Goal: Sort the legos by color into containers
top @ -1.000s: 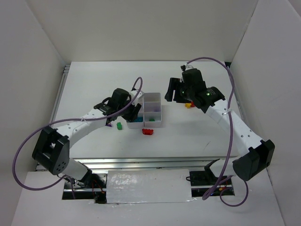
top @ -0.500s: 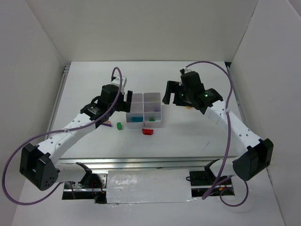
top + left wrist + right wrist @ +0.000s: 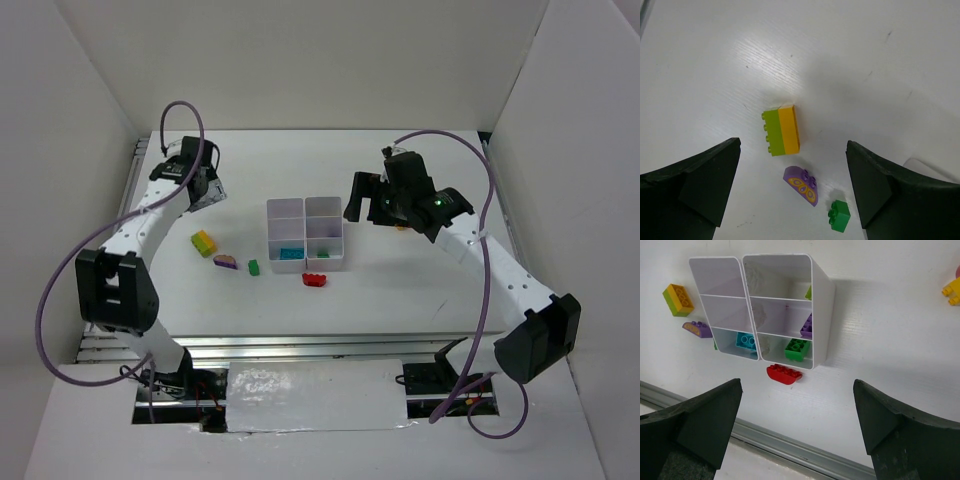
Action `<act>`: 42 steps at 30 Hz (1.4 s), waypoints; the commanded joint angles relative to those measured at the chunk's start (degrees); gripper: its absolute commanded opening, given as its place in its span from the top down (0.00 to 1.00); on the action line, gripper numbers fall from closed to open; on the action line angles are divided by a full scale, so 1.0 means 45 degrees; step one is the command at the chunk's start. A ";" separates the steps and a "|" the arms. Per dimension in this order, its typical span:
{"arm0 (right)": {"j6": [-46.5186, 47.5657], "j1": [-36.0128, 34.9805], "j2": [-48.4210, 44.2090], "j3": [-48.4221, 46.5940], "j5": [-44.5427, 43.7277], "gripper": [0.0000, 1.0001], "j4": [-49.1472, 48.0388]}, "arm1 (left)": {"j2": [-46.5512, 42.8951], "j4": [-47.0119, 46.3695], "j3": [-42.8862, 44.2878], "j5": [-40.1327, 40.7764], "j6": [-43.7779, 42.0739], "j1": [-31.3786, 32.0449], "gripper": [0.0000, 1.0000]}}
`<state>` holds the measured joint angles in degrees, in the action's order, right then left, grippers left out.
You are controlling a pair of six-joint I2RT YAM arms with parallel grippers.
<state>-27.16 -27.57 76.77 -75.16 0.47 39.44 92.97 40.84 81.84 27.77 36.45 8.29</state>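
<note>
— So, first the left gripper [image 3: 793, 145]?
— Released, spread wide, gripping nothing; hanging at ten o'clock from the containers [image 3: 306, 232]. Looking down on a yellow-and-lime brick [image 3: 782, 130] at nine o'clock, with a purple curved piece [image 3: 801, 185] and a loose green brick [image 3: 839, 216] nearer eight (all three on the table [image 3: 865, 60], apart from one another).
— And the right gripper [image 3: 797, 384]?
— Likewise released and empty, at two o'clock from the containers.
— Legos already inside?
— Teal brick [image 3: 746, 340] in the left column's near cell; green brick [image 3: 797, 349] in the right column's near cell; purple brick [image 3: 807, 326] in the cell behind that; sliver of lime [image 3: 809, 292] in the far right cell, too hidden to name.
— Outside?
— Red curved piece [image 3: 783, 374] on the table at six o'clock, just beside the wall; yellow brick [image 3: 952, 288] at three o'clock, apart from it.
</note>
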 commanded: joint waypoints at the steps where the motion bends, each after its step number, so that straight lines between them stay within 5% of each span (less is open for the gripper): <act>1: 0.0351 0.0092 0.0010 -0.0428 0.0227 0.01 -0.0112 | 0.1251 0.1451 0.0620 -0.1032 0.0963 -0.0651 0.01; 13: 0.0722 0.0092 0.0185 -0.0642 0.0891 0.01 0.0180 | 0.3304 0.1375 0.0056 -0.1542 0.1784 -0.1433 0.08; 22: 0.0918 0.0092 0.0654 -0.1482 0.0950 0.01 0.0727 | 0.4008 0.0184 -0.0765 -0.2245 0.1725 -0.1726 0.24; 24: 0.0879 0.0111 0.0713 -0.1599 0.0950 0.00 0.0805 | 0.3989 -0.0070 -0.0863 -0.2400 0.1628 -0.1726 0.42; 25: 0.0821 0.0112 0.0713 -0.1696 0.0989 0.01 0.0806 | 0.4066 -0.0130 -0.0747 -0.2382 0.1589 -0.1745 0.65; 27: 0.0762 0.0092 0.0791 -0.1814 0.1048 0.00 0.0845 | 0.4183 -0.0092 -0.0513 -0.2362 0.1530 -0.1784 0.82; 28: 0.0723 0.0111 0.0849 -0.1911 0.1087 0.00 0.0864 | 0.4281 -0.0014 -0.0202 -0.2401 0.1491 -0.1804 1.00; 36: -0.0095 0.0521 0.1201 -0.2751 0.2432 0.01 0.0592 | 0.1926 -0.1300 0.1224 -0.4294 0.0126 -0.1552 1.00; 42: -0.0742 0.0815 0.1689 -0.3200 0.5105 0.04 -0.0716 | 0.0786 -0.1030 0.4245 -0.4999 -0.0442 0.0477 1.00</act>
<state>-28.62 -23.99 83.20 -86.08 15.35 40.91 101.21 38.17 92.86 9.19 37.28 5.63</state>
